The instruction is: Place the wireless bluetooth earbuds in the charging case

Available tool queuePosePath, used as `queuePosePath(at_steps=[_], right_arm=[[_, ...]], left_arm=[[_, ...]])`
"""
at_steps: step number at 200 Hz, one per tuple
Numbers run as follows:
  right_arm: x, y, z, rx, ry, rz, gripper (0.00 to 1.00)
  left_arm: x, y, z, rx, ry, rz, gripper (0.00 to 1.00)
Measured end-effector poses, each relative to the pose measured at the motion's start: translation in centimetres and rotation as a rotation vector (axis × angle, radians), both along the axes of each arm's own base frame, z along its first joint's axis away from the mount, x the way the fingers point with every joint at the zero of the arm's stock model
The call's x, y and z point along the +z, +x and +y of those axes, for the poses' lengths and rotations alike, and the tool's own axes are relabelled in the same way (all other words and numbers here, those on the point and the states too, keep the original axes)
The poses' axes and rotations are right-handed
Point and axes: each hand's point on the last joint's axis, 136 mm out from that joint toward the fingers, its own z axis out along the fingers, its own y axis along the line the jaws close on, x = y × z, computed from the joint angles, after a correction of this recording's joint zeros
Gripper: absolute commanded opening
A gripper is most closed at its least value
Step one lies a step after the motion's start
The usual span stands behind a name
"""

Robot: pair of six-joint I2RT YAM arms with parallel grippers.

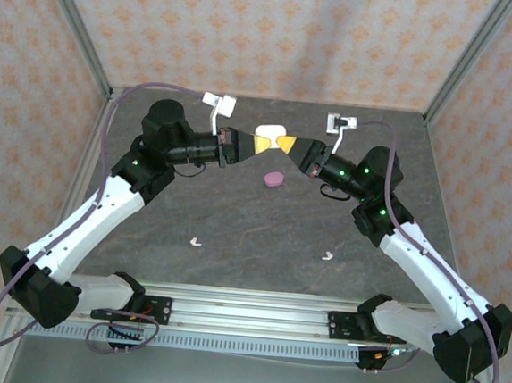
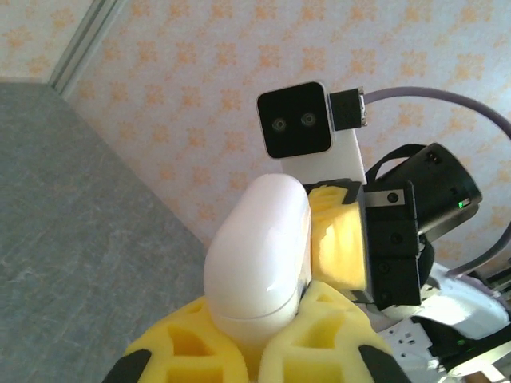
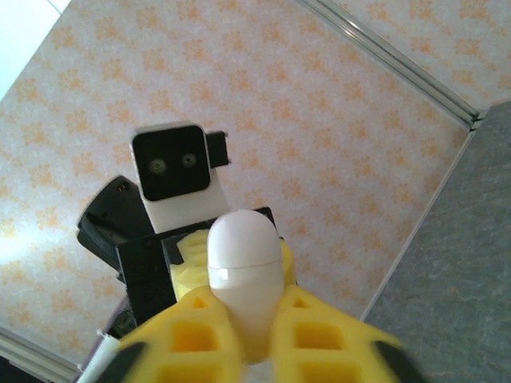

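Earbuds, two small white ones, lie on the dark table (image 1: 262, 219) towards its near side, one on the left (image 1: 196, 240) and one on the right (image 1: 327, 255), well apart from each other and from both arms. The white charging case (image 1: 269, 135) is lifted off the table near its far edge, caught between the two arms, which reach in from either side and meet there. The left end effector (image 1: 262, 144) is closed on the case: its wrist view shows the yellow fingers (image 2: 319, 335) pinching the lower end of the smooth, closed white shell (image 2: 259, 255), which stands up tilted. The right end effector (image 1: 286, 143) has its yellow fingers (image 3: 319, 335) narrow around the same case (image 3: 243, 263), gripping the opposite end, with the seam between lid and body showing as a thin line across the shell. A pink case (image 1: 274, 179) sits closed on the table just in front of the raised case, between the two arms and untouched by either.
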Motion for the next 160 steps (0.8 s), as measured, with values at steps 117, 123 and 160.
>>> queuePosePath(at_steps=[117, 123, 160], right_arm=[[-0.7, -4.7, 0.9, 0.083, -0.278, -0.122, 0.58], [-0.9, -5.1, 1.1, 0.096, -0.288, -0.125, 0.58], [-2.0, -6.8, 2.6, 0.171, -0.335, -0.132, 0.58]], left_arm=[[-1.0, -6.4, 3.1, -0.05, 0.344, -0.519, 0.0], [-1.1, -6.6, 3.1, -0.062, 0.355, -0.539, 0.0], [-2.2, -6.7, 2.9, -0.099, 0.39, -0.557, 0.0]])
